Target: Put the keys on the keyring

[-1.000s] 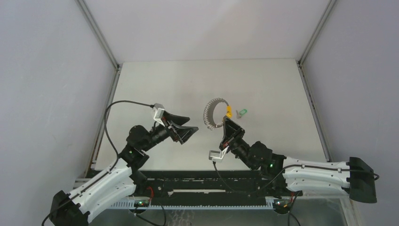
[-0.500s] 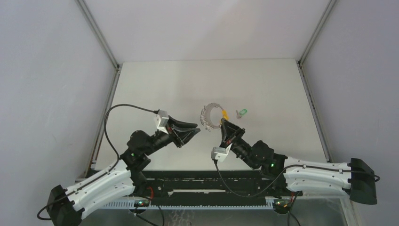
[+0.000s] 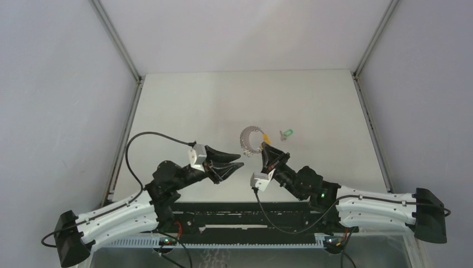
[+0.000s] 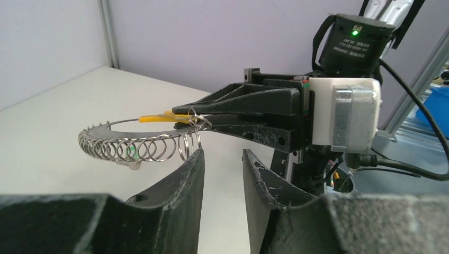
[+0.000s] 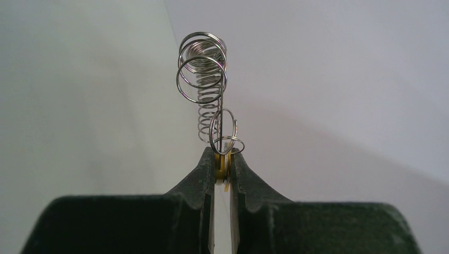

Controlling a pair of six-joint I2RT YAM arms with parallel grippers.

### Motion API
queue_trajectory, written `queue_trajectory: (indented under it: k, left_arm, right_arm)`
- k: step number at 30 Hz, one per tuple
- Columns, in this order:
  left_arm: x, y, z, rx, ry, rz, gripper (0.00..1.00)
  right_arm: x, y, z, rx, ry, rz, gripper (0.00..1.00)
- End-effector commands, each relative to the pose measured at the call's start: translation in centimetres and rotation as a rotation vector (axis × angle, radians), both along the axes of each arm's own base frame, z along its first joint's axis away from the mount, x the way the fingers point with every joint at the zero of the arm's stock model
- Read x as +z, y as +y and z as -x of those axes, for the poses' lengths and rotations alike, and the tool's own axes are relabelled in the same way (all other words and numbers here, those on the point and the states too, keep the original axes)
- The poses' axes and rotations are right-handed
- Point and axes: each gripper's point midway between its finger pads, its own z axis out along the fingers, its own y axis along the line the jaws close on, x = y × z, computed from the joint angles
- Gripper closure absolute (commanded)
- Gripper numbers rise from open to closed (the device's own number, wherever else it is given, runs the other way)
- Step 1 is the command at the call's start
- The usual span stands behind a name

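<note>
The keyring (image 3: 250,141), a thin grey loop strung with several small wire rings, is held up off the table beside my right gripper (image 3: 264,148). That gripper is shut on the yellow key (image 5: 219,168), whose head is pinched between its fingertips, with the keyring (image 5: 204,69) rising from them. The green key (image 3: 288,133) lies on the table just right of them. My left gripper (image 3: 241,161) hovers left of the right one. Seen from the left wrist, its jaws (image 4: 219,157) stand apart with nothing between them, just under the keyring (image 4: 137,146) and the yellow key (image 4: 159,118).
The white table (image 3: 195,100) is boxed in by grey walls with metal posts (image 3: 117,42) at its back corners. A black cable (image 3: 150,135) loops from the left wrist, and another (image 3: 268,215) hangs under the right wrist.
My left gripper has narrowed its jaws and moved right and nearer, up to the right gripper. The right gripper has kept the keyring and yellow key about where they were.
</note>
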Motion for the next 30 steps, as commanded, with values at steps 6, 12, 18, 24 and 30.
queue_trajectory:
  k: [6, 12, 18, 24, 30]
  left_arm:
    - [1.8, -1.2, -1.0, 0.043, -0.087, 0.018, 0.62]
    - [1.5, -1.6, -1.6, 0.064, -0.054, 0.029, 0.59]
    - [1.3, -1.8, -2.5, 0.096, -0.037, 0.052, 0.56]
    - [1.5, -2.3, -2.8, 0.096, -0.046, 0.059, 0.55]
    - [2.0, -2.5, -2.9, 0.099, -0.054, 0.076, 0.55]
  right_arm:
    - [2.7, 0.2, -0.1, 0.007, -0.011, -0.093, 1.0]
    - [2.5, 0.2, 0.0, 0.008, 0.0, -0.093, 1.0]
    - [2.5, 0.3, 0.0, 0.009, 0.003, -0.097, 1.0]
    - [2.4, 0.2, 0.0, 0.007, 0.011, -0.104, 1.0]
    - [2.3, 0.2, 0.1, 0.011, 0.02, -0.104, 1.0]
